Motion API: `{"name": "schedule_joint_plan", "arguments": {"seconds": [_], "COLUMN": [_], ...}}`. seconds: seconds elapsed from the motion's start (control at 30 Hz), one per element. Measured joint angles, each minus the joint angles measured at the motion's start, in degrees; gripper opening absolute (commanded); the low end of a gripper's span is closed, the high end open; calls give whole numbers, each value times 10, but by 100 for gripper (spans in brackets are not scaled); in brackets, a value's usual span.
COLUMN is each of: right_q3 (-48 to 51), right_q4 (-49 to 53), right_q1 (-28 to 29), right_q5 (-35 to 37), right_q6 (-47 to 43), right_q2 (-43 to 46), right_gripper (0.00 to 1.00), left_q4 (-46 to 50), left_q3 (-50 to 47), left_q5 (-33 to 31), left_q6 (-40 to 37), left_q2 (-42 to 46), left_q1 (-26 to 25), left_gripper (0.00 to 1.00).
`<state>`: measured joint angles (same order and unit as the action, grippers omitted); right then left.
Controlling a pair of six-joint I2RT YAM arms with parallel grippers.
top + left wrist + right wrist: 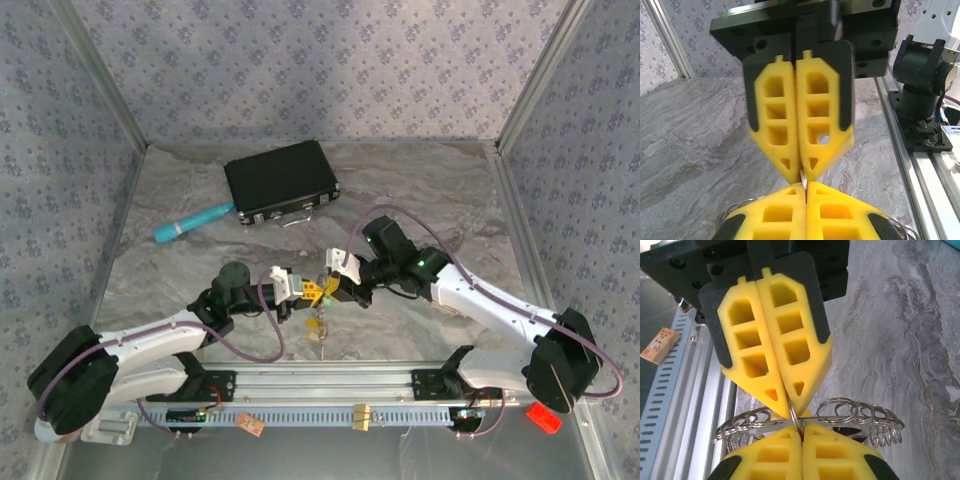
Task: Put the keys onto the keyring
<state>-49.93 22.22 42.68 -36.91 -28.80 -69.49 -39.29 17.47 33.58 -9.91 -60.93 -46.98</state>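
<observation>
My two grippers meet tip to tip above the middle of the table, left gripper (311, 291) and right gripper (329, 287). Both are shut on one small split ring (796, 417) that belongs to the keyring (850, 415). The keyring is a grey ring fringed with several small wire loops; it lies edge-on across the right wrist view, just above my right gripper (801, 429). The left gripper (789, 407) comes to it from the left. In the left wrist view the ring's thin edge (803, 179) runs into the seam of my left gripper (806, 187). The keys (320, 328) dangle below the grippers.
A black rectangular case (280, 182) lies at the back, with a teal pen-like stick (192, 222) to its left. The aluminium rail (320, 385) runs along the near edge. A red object (543, 417) sits beyond the rail at the right.
</observation>
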Motion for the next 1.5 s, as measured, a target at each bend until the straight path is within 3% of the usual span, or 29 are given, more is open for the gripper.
{"name": "schedule_joint_plan", "arguments": {"seconds": [0.17, 0.27, 0.7, 0.87, 0.93, 0.97, 1.1, 1.27, 1.5], "right_q3": [-14, -40, -172, -182, -182, -179, -123, -51, -19], "right_q4": [19, 51, 199, 204, 204, 198, 142, 69, 14], "right_q1": [4, 10, 64, 73, 73, 72, 45, -2, 0], "right_q5": [18, 47, 151, 158, 159, 157, 117, 76, 47], "right_q6": [-9, -22, -88, -92, -92, -89, -61, -7, 36], "right_q2": [-3, -10, -81, -82, -81, -79, -33, 24, 25], "right_gripper": [0, 0, 0, 0, 11, 20, 28, 29, 24], "left_q4": [13, 44, 133, 140, 142, 142, 135, 119, 97], "left_q3": [5, 18, 44, 46, 46, 46, 45, 33, 22], "left_q5": [-11, -21, -49, -53, -55, -56, -65, -66, -61], "left_q6": [-2, -14, -42, -46, -45, -45, -43, -40, -40], "left_q2": [2, 10, 23, 24, 26, 28, 38, 50, 50], "left_q1": [0, -1, -1, -1, -1, -1, -1, -1, -1], "left_gripper": [20, 21, 14, 1, 0, 0, 0, 0, 0]}}
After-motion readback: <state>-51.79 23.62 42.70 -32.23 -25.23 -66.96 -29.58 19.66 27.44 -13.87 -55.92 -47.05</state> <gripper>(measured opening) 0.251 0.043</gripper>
